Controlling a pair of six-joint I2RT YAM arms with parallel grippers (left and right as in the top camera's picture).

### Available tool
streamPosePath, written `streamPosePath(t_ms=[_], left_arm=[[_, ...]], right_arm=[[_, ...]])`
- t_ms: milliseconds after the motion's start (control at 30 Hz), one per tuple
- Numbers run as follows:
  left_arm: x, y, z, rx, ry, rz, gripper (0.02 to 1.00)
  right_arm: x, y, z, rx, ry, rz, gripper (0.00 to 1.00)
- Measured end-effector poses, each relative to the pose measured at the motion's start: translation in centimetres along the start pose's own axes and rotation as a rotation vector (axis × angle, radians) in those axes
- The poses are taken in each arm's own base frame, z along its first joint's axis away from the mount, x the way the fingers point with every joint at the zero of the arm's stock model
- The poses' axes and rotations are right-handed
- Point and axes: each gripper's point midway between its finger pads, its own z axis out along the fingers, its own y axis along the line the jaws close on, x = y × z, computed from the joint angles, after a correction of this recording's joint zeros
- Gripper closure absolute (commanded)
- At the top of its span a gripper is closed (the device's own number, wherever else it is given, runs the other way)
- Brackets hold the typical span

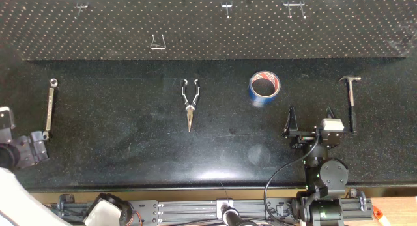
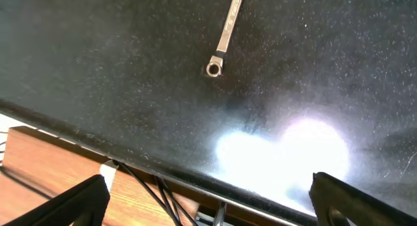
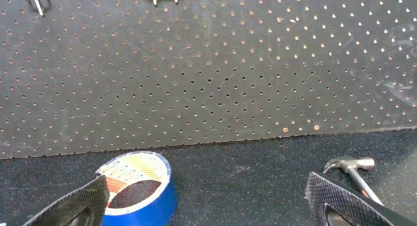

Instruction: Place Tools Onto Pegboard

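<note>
Right jaws: spread wide with nothing in them, well above the counter [image 1: 130,154] on its right side, facing the pegboard [image 3: 228,70].
Left jaws: also wide and empty, high over the counter's front-left corner and tipped toward the near edge.
Closest to the right jaws: the tape roll [image 3: 133,187] is off one finger and the hammer [image 3: 352,170] off the other. The jaws line up with the gap between the two, not with either tool.
Closest to the left jaws: the wrench [image 2: 225,34], lying flat with a ring end pointing their way. It's near but not touching.
Middle of the counter: the pliers [image 1: 189,102] lie flat with the tip toward the front edge, well apart from both arms.
Up on the pegboard: the hooks [image 1: 294,8] are all bare (there's a triangular one [image 1: 158,42] lower down too).
Step in hand: looks like the very start to me. All four tools are on the counter and nothing is hung, so it's down to choosing the first pick.
Next move, my guess: the left arm moves onto the wrench, drops around it, closes and lifts.
What that calls for: a grip that leaves the part that hangs free for a hook, like the wrench's ring end.
</note>
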Motion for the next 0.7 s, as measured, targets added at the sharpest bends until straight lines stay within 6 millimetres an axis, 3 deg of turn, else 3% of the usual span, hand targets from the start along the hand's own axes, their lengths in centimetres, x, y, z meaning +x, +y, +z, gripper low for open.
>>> streamPosePath(t_ms=[133, 300, 400, 700], left_arm=[[-0.2, -0.1, 1.1, 0.053, 0.005, 0.017, 0.025], [-2.3, 0.9, 3.0, 0.067, -0.042, 0.032, 0.025], [-3.5, 1.5, 4.9, 0.088, -0.058, 0.034, 0.025], [-4.8, 0.7, 10.6, 0.245, -0.062, 0.075, 0.025]], right_arm=[[0.0, 0.0, 0.0, 0.0, 0.0, 0.0, 0.02], [0.0, 0.0, 0.0, 0.0, 0.0, 0.0, 0.02], [0.0, 0.0, 0.0, 0.0, 0.0, 0.0, 0.02], [0.0, 0.0, 0.0, 0.0, 0.0, 0.0, 0.02]])
